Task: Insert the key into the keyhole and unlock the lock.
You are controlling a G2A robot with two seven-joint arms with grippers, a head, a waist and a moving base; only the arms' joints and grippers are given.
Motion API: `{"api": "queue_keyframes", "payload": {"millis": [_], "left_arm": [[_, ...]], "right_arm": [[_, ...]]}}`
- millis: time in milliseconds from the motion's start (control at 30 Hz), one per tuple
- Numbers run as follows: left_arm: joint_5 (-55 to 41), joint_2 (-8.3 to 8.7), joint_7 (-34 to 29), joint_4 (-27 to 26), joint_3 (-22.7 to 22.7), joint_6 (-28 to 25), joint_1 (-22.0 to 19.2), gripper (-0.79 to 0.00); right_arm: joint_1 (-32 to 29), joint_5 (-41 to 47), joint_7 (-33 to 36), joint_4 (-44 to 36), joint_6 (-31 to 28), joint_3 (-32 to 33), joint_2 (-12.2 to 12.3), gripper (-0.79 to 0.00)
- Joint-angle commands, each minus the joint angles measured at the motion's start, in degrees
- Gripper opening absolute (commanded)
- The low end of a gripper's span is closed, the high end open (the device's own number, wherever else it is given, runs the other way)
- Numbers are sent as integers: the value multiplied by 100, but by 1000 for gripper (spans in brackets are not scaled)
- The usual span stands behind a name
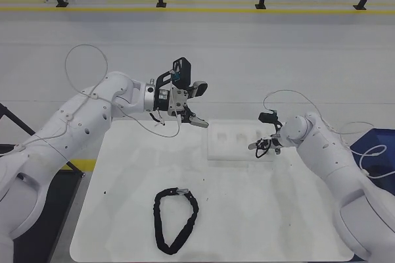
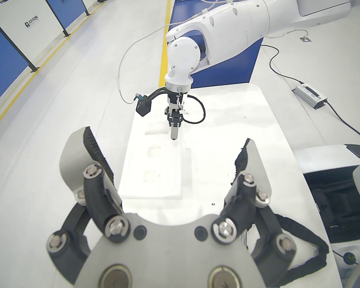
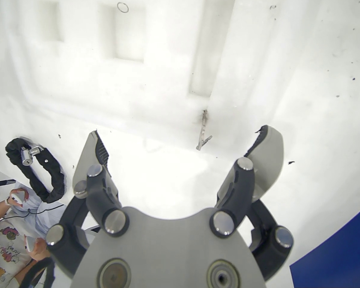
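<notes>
Here the chain lock [image 1: 176, 220] lies at six o'clock on the bench [image 1: 282, 217]; beyond it, the key [image 3: 203, 133] sits lodged in the foam tray [image 1: 223, 152] edge beneath the right tool [image 3: 180, 139], spread wide. The left tool [image 2: 166, 142], likewise wide, hovers at eleven o'clock. The right tool should centre on the key, then lift straight.

The chain lock [image 1: 175, 220] lay looped on the table [image 1: 282, 217], well apart from both grippers. The left gripper [image 1: 202, 105] hovered by the far left corner of the foam tray [image 1: 231, 150]. The right gripper [image 1: 257, 145] was at its right edge.
</notes>
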Motion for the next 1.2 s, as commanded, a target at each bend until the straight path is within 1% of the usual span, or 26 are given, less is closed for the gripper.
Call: {"api": "queue_keyframes", "payload": {"millis": [0,33,167,333,500,867,1167], "left_arm": [[0,0,0,0,0,0,0,0],[0,0,0,0,0,0,0,0],[0,0,0,0,0,0,0,0],[0,0,0,0,0,0,0,0],[0,0,0,0,0,0,0,0],[0,0,0,0,0,0,0,0],[0,0,0,0,0,0,0,0]], "right_arm": [[14,-51,-7,52,61,-19,-46,-172],[18,-67,-4,74,81,-24,-67,-194],[49,-165,13,165,183,-48,-138,-332],[89,-312,20,240,288,-71,-204,-351],[103,-426,45,305,355,-75,-254,-413],[98,-562,84,475,384,-42,-351,-480],[94,-686,16,626,488,-24,-445,-582]]}}
